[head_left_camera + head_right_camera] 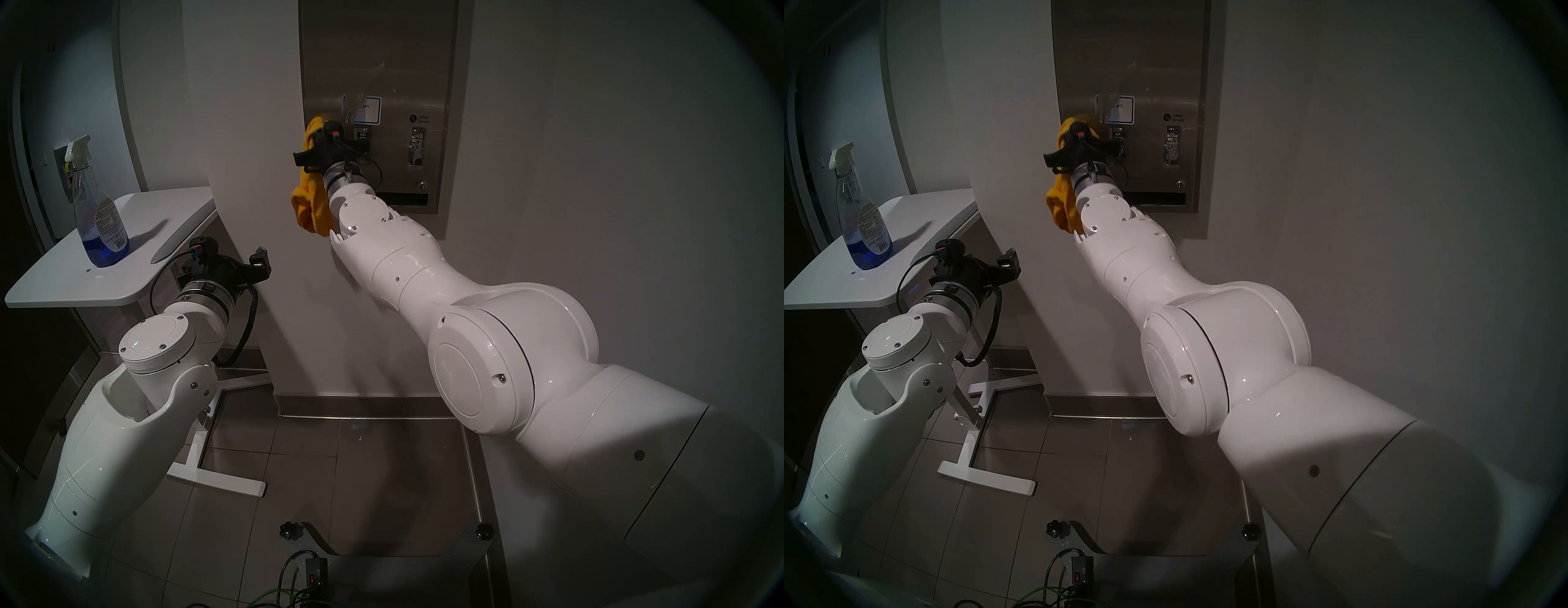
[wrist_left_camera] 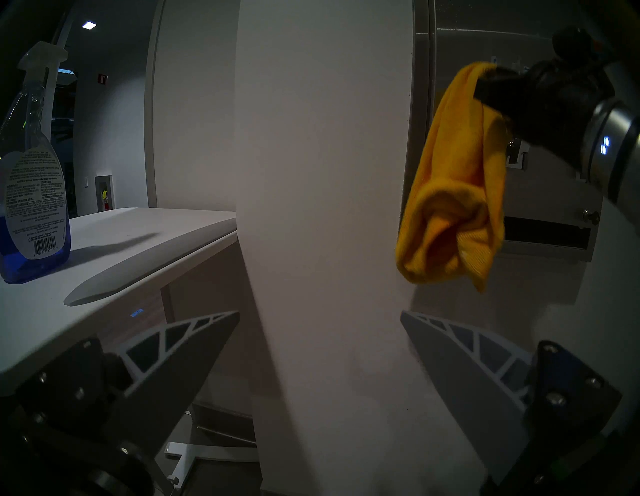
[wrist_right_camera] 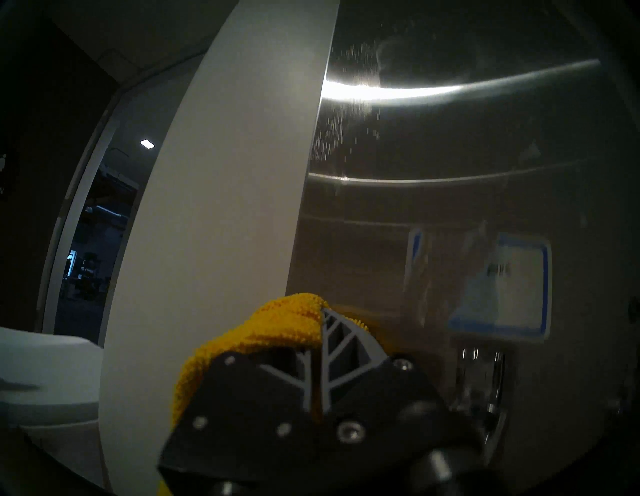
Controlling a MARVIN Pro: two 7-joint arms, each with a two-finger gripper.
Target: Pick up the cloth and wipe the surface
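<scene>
The mustard-yellow cloth hangs from my right gripper, which is shut on its upper part. The gripper holds the cloth up at the left edge of the brushed steel dispenser panel, just left of and below the blue-bordered label. In the right wrist view the cloth bunches over the shut fingers right at the panel, which has fine droplets near its top left. My left gripper is open and empty, low beside the white table, facing the wall.
A spray bottle with blue liquid stands on the white rounded tabletop to the left. A white wall column separates table and panel. Two coin mechanisms, a lock and a dark slot sit lower on the panel.
</scene>
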